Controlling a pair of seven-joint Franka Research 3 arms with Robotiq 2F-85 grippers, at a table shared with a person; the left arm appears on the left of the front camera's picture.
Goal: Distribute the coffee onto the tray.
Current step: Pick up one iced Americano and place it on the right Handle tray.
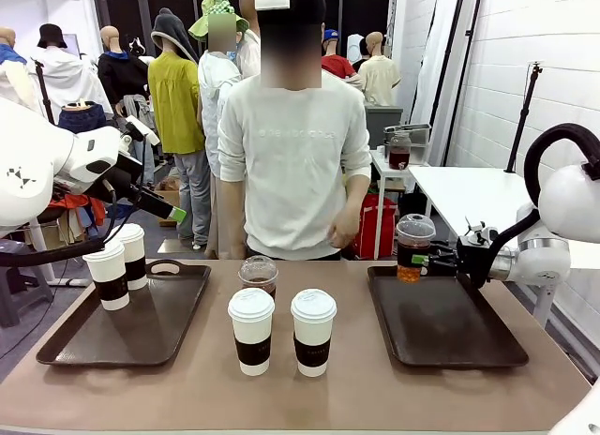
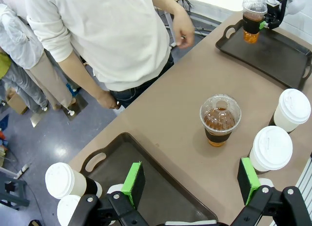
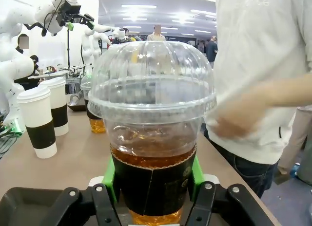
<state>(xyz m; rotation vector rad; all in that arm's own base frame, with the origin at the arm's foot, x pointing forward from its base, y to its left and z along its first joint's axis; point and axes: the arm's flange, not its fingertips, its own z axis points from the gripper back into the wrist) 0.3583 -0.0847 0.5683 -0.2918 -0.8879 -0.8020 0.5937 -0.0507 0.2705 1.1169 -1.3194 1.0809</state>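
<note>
Right gripper: clamped on a clear plastic dome-lidded cup of amber-brown coffee. Its green pads press the cup's dark sleeve from both sides.
Held cup, place: upright, over the far-left corner of the right-hand dark brown rectangular tray (cannot tell whether its base touches the tray).
Left gripper: jaws spread wide, nothing between them. It hangs above the table's left part, looking down on the edge of the left-hand dark brown handled tray.
Left-hand tray, load: a white paper cup with white lid and dark brown sleeve at the tray's left edge, and a matching rear paper cup just behind it, near the far-left corner. The rest of the tray is bare.
Table middle: a second clear dome-lidded cup of dark coffee stands upright on the brown tabletop, between the two trays.
Table front: a left front paper cup and a right front paper cup, same white lids and brown sleeves, side by side and close but apart, nearer the robot than the clear cup.
Person: in a white sweatshirt, standing at the far side. One hand hangs by the table edge, holding nothing.
</note>
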